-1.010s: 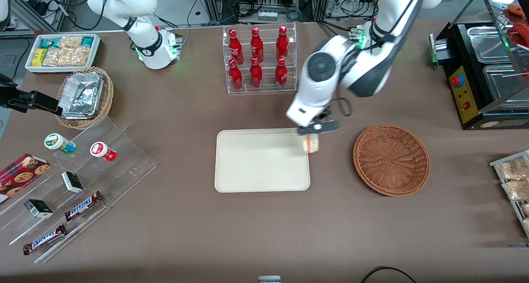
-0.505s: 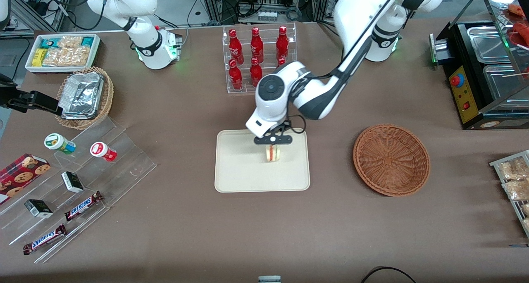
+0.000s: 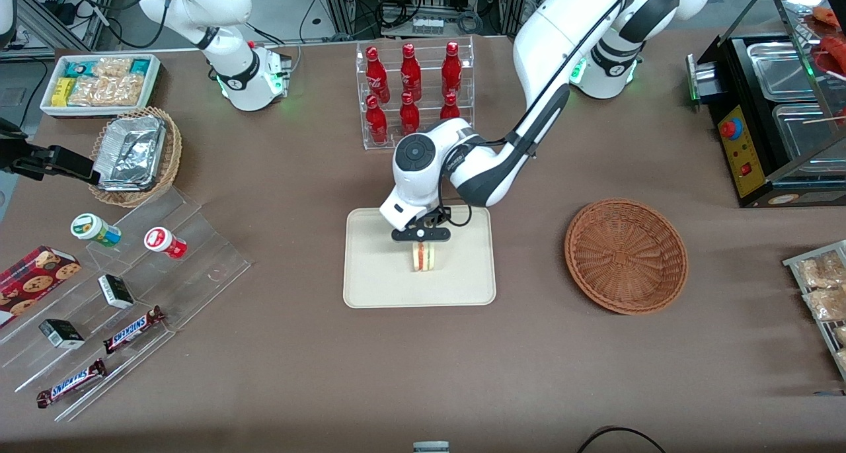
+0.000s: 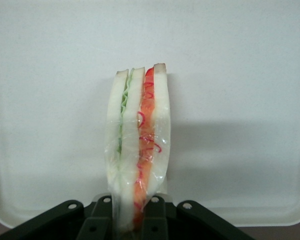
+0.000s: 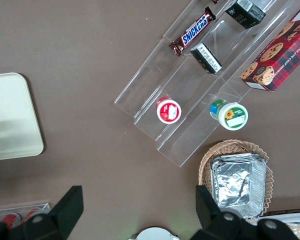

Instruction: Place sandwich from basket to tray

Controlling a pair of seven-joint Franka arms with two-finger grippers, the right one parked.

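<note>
I have the sandwich [image 3: 423,257] pinched in my gripper [image 3: 421,240], fingers pressed against its 2 bread faces, the cut edge of red, pink and green filling showing through clear wrap in the wrist view [image 4: 138,150]. It hangs over the middle of the tray [image 3: 370,274]; I cannot tell from either view whether its lower edge already touches the tray floor or sits just above it. The basket [image 3: 626,255] lies well apart toward my end of the surface [image 3: 529,373], and nothing is in it, so I judge the lift and the carry done. What is left is setting the sandwich down, letting go and drawing clear. Since it stands on a narrow edge, I expect it may tip onto a bread face once I release. As for writing, the wrap carries none that I can read. Farther from the front camera than the tray, a clear rack holds 6 red bottles [image 3: 410,92] with white script too small to make out. Toward the parked arm's end, 2 bars [image 3: 134,329] on clear steps read "SNICKERS", and the same word shows in the right wrist view [image 5: 192,31]. Near them are a red box of cookies [image 3: 33,282] and 2 small lidded cups [image 3: 164,241], their labels unreadable.
</note>
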